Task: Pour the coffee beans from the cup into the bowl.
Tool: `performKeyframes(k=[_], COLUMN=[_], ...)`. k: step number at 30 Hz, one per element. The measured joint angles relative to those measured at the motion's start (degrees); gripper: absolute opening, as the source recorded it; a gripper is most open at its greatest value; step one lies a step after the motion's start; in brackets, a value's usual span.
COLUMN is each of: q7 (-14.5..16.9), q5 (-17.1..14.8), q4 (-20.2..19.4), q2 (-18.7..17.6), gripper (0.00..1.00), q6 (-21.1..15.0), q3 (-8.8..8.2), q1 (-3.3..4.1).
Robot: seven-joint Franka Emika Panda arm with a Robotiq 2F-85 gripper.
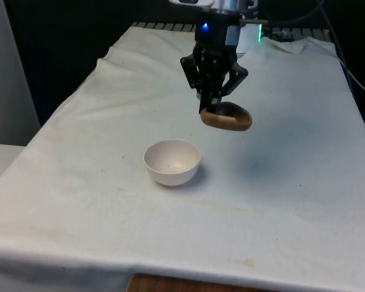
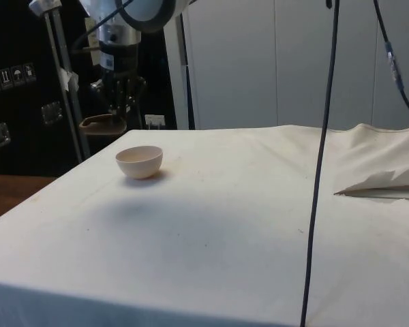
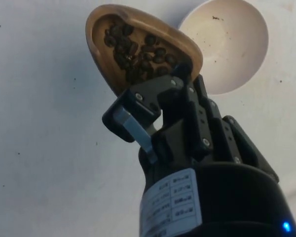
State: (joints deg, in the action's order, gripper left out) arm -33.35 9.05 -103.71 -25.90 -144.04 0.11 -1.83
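Holding the wooden cup (image 1: 226, 117) by its rim, my gripper (image 1: 212, 100) is clamped shut on it, well above the white cloth (image 1: 292, 182). What matters for the pour: the white bowl (image 1: 172, 162) sits on the cloth below the cup and off toward the front view's left, so the cup is not over it yet. The cup's oval runs roughly level, coffee beans (image 3: 138, 52) still inside. I count one cup, one bowl, one gripper.
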Motion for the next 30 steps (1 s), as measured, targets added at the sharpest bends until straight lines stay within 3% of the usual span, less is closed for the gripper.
performKeyframes(k=[30], q7=[9.97], q5=[-1.03], q4=[0.40], q2=[0.00], gripper=[0.00], q6=[0.06], q3=[-4.24], q1=[-0.17])
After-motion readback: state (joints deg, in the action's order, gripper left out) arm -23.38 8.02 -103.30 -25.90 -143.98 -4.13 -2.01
